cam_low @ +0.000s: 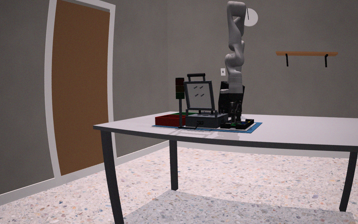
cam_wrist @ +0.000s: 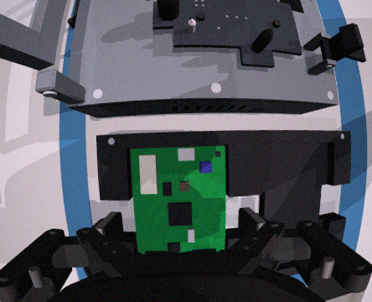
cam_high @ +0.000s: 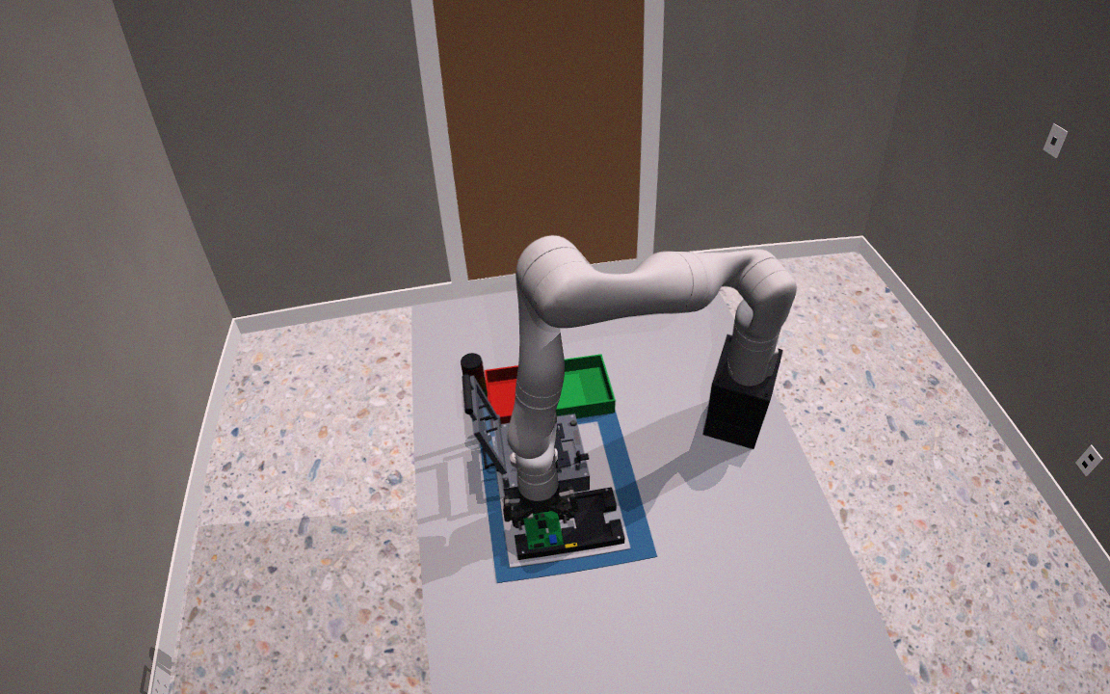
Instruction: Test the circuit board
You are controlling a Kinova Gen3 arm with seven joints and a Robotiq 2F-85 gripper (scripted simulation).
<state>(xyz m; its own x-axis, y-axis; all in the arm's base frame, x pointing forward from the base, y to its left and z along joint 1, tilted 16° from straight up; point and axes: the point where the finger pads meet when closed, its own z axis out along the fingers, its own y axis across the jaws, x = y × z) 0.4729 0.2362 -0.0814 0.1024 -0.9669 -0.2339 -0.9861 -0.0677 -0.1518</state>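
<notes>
The green circuit board (cam_high: 543, 528) (cam_wrist: 179, 176) lies flat, component side up, in the left part of the black tray (cam_high: 597, 515) (cam_wrist: 278, 164). Its white connector (cam_wrist: 147, 174) is at the board's upper left in the wrist view. My gripper (cam_wrist: 180, 224) is open, its fingers on either side of the board, low over the tray; nothing is held. The grey tester (cam_wrist: 152, 80) (cam_low: 205, 121) is beside the tray, with its lid (cam_low: 199, 95) raised. The hook with its black tab (cam_wrist: 349, 42) is at the tester's right. The signal light (cam_low: 179, 88) shows no lit lamp.
The red bin (cam_high: 502, 395) (cam_low: 170, 120) and green bin (cam_high: 587, 386) stand beyond the tester. The raised lid stands at the tester's left in the top view. A blue-bordered mat (cam_high: 641, 537) lies under the tray and tester.
</notes>
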